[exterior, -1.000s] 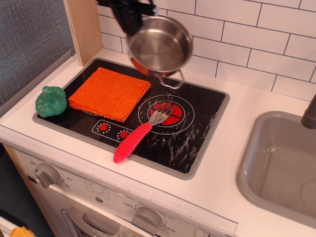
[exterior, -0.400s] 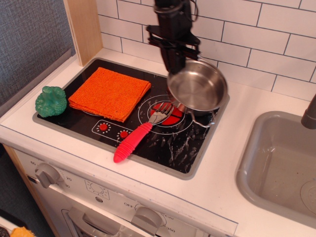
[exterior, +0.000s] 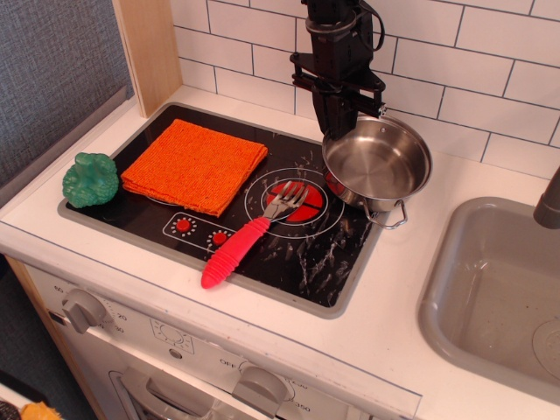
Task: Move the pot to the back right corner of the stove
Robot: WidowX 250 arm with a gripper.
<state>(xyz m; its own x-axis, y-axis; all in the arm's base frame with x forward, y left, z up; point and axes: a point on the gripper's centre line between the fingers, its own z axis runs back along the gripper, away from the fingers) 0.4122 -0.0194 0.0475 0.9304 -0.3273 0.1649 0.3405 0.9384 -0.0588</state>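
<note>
The shiny steel pot point(exterior: 378, 166) is over the back right corner of the black stove point(exterior: 324, 249), tilted slightly, one wire handle pointing toward the front right. My black gripper point(exterior: 339, 121) comes down from above and is shut on the pot's back left rim. I cannot tell whether the pot's base touches the cooktop. The pot's right edge reaches past the stove's grey rim.
An orange cloth point(exterior: 195, 164) lies on the stove's left half. A fork with a red handle point(exterior: 248, 236) lies across the red burner. A green toy point(exterior: 90, 179) sits at the stove's left edge. A grey sink point(exterior: 490, 289) is to the right. The tiled wall stands close behind.
The gripper has carried the pot from high over the stove's back middle to the right and down, to the back right corner.
</note>
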